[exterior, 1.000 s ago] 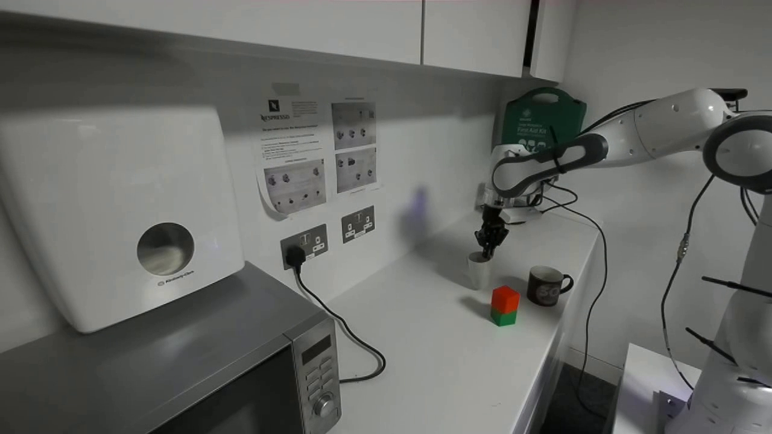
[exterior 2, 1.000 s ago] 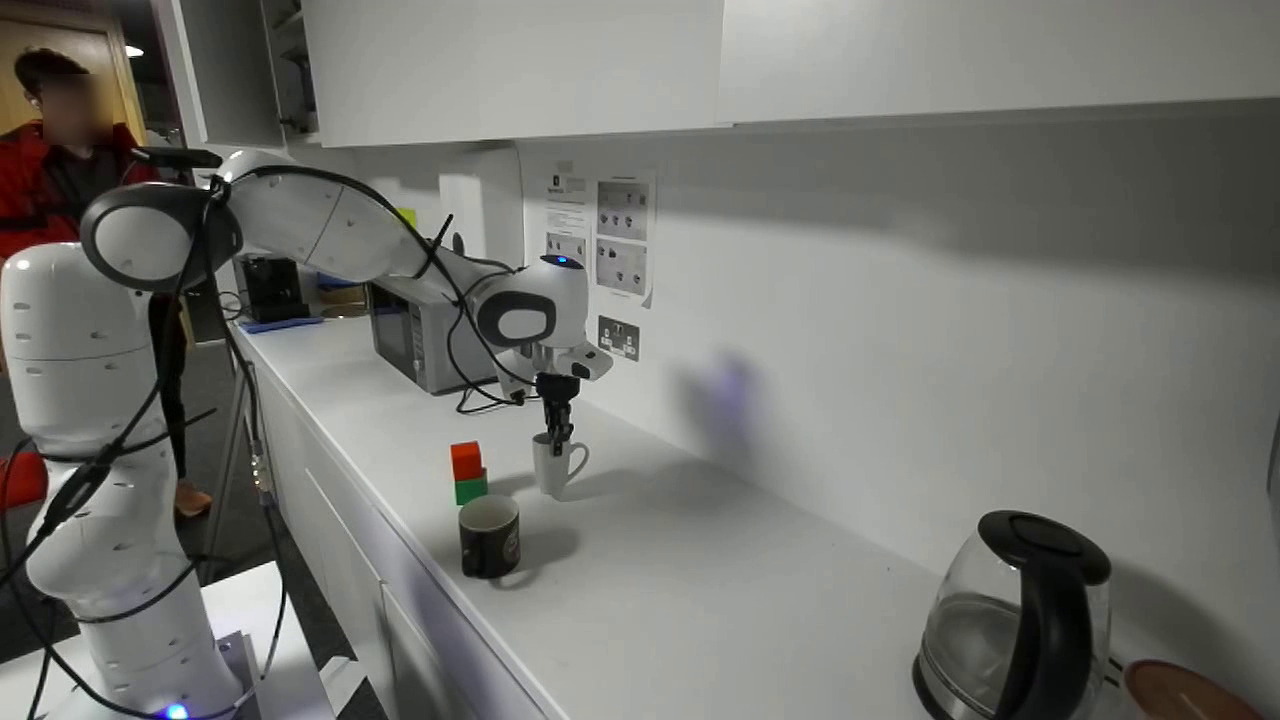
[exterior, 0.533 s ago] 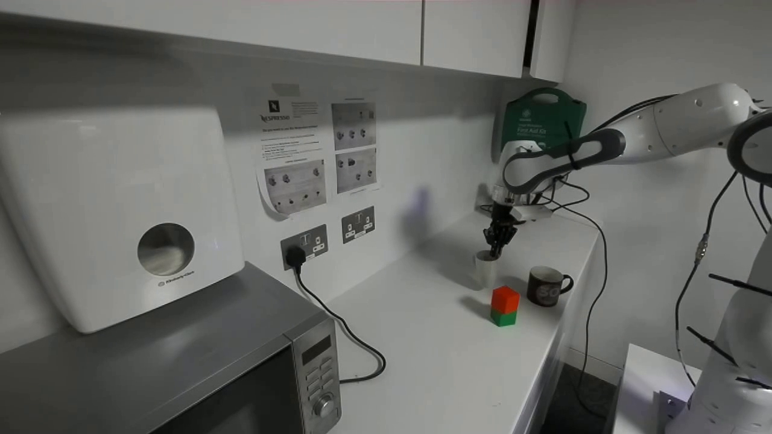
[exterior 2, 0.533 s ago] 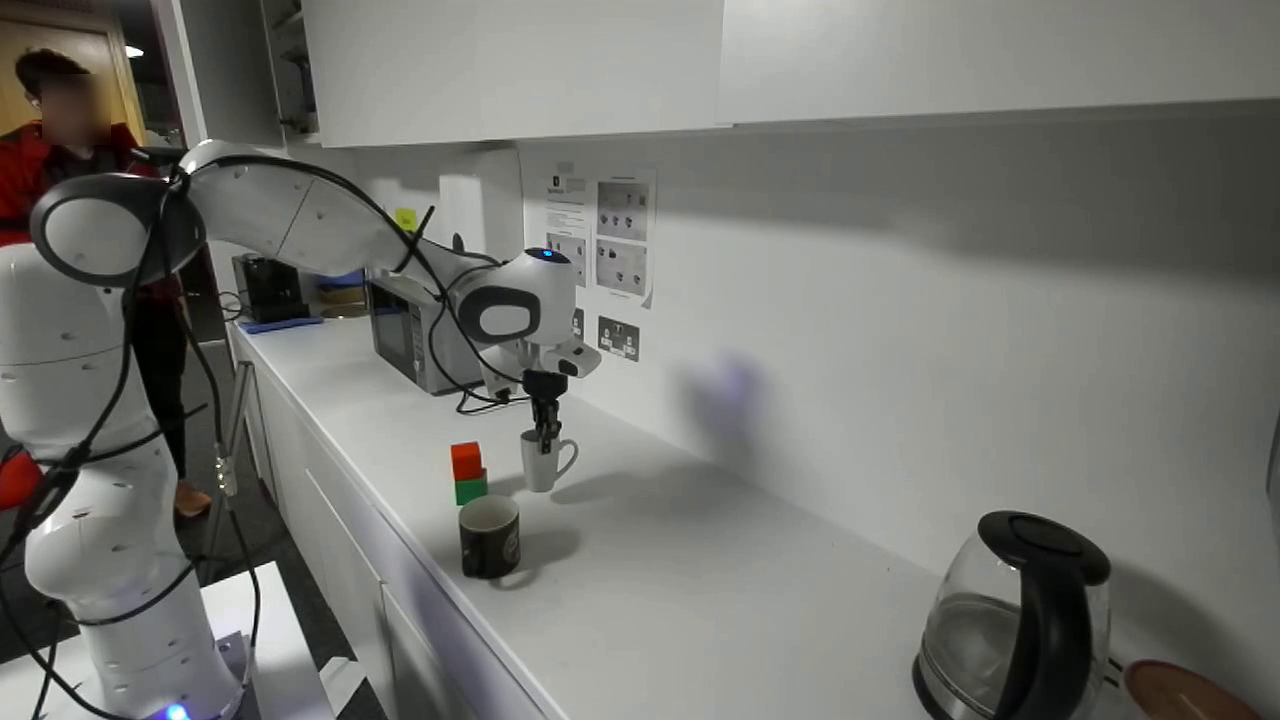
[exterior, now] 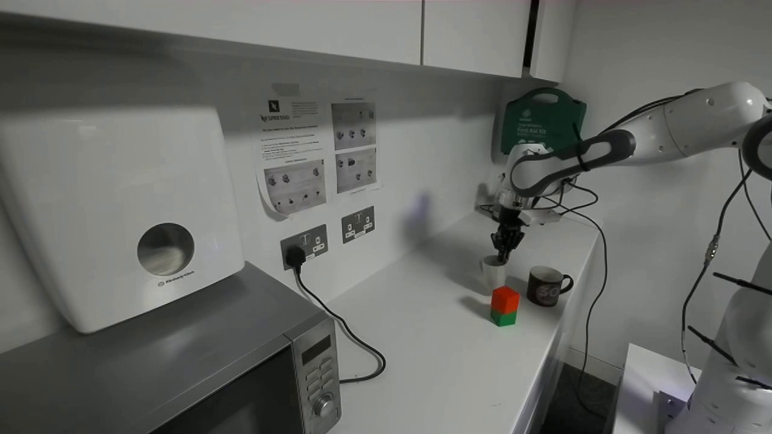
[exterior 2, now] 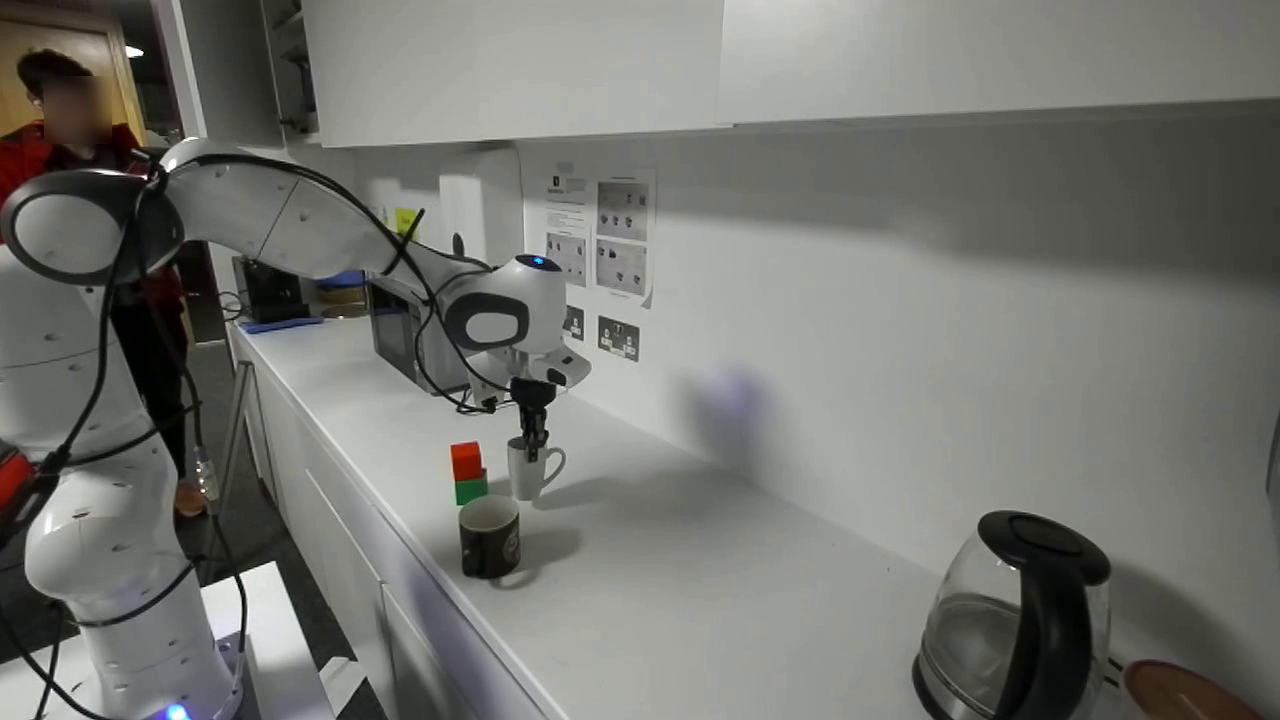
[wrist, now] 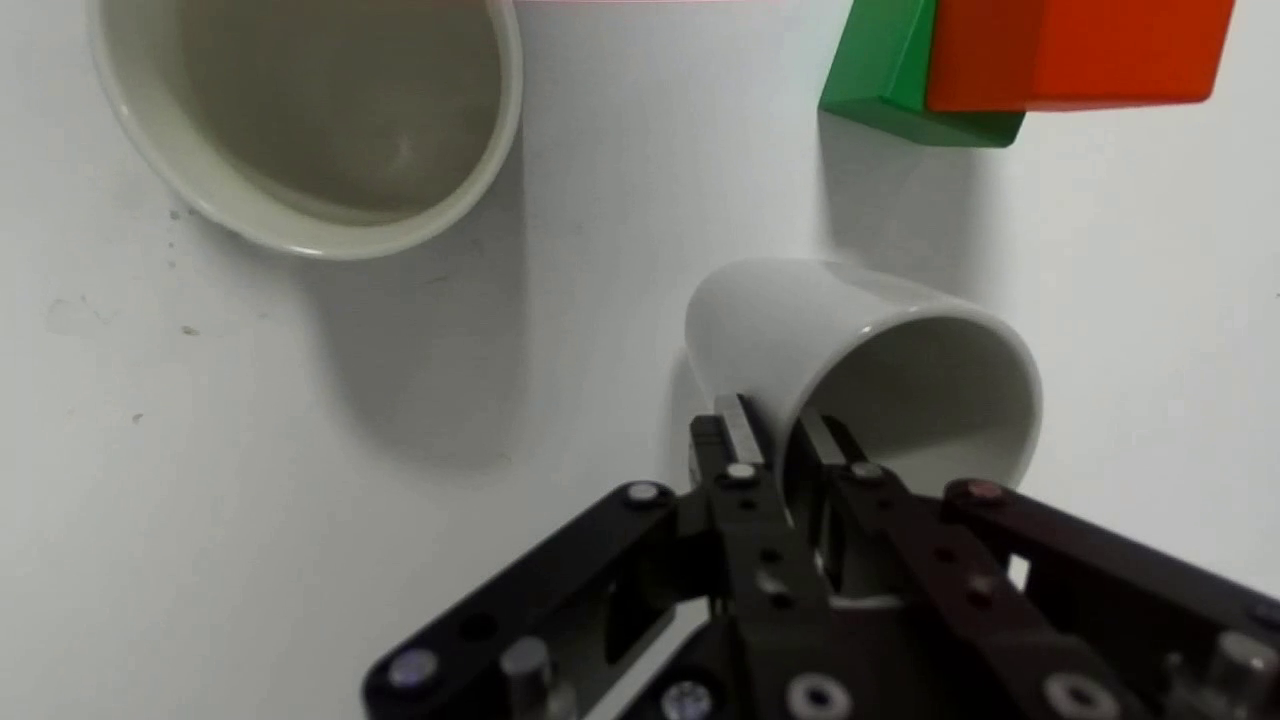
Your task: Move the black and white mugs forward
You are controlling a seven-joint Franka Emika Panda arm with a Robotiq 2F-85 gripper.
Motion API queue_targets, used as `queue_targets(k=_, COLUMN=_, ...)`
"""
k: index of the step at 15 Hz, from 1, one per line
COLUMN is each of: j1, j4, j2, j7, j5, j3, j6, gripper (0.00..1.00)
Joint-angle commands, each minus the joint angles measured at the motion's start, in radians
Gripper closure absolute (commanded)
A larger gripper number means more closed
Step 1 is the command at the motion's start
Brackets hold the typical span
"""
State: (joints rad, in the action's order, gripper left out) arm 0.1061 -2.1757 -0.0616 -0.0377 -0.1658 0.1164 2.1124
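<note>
The white mug (exterior: pixel 493 278) stands roughly upright at the counter in both exterior views (exterior 2: pixel 524 476). My gripper (exterior: pixel 503 258) points down at its rim. In the wrist view the gripper (wrist: pixel 780 432) is shut on the wall of the white mug (wrist: pixel 765 315), one finger inside and one outside. Its handle shows in an exterior view, on the wall side. I cannot tell whether its base touches the counter. The black mug (exterior: pixel 543 287) stands upright near the counter's front edge, also seen in an exterior view (exterior 2: pixel 489 545). In the wrist view the black mug (wrist: pixel 330 235) shows its pale inside.
A red block (exterior: pixel 505 299) on a green block (exterior: pixel 503 317) stands close beside both mugs. A microwave (exterior: pixel 316 386) stands on the counter (exterior: pixel 434 367). A glass kettle (exterior 2: pixel 1020 620) is at the counter's far end. Wall cupboards (exterior 2: pixel 520 70) hang above.
The white mug moved with my gripper toward the black mug and the blocks. It rose slightly, then came lower again. The black mug and the blocks stayed in place.
</note>
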Motion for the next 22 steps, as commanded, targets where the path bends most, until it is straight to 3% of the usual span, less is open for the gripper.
queue_targets(k=1, j1=0.008, j4=-0.048, j2=-0.056, j7=0.046, j5=-0.034, j3=0.011, j6=-0.016, gripper=0.97)
queue_targets(k=22, j1=0.012, j4=-0.094, j2=-0.060, j7=0.052, j5=-0.058, j3=0.033, j6=-0.016, gripper=0.97)
